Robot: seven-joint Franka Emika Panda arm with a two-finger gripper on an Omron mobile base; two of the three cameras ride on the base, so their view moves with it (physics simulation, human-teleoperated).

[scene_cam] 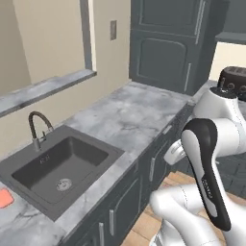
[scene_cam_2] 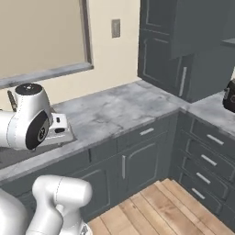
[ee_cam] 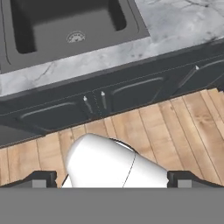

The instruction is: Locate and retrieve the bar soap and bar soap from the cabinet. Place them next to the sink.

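Note:
One flat coral-pink bar soap [scene_cam: 4, 197] lies on the counter at the far left edge, just left of the sink [scene_cam: 81, 150]. The sink is a dark grey basin with a round drain and a gooseneck faucet [scene_cam: 36, 126]. The dark slate cabinet [scene_cam: 168, 43] stands at the back against the wall, also seen as the cabinet [scene_cam_2: 183, 50] from the right; its inside is hidden. My gripper [ee_cam: 112, 180] is open with nothing between its fingertips [ee_cam: 42, 179]. It hangs in front of the counter and looks down at the sink [ee_cam: 52, 30], the lower doors and the wood floor.
A grey marble counter [scene_cam: 129, 115] runs from the sink to the cabinet and turns the corner right. Grey drawers with silver handles [scene_cam_2: 209, 160] sit below it. A dark appliance [scene_cam: 234, 79] stands on the right counter. A window ledge [scene_cam: 43, 89] juts out above the faucet.

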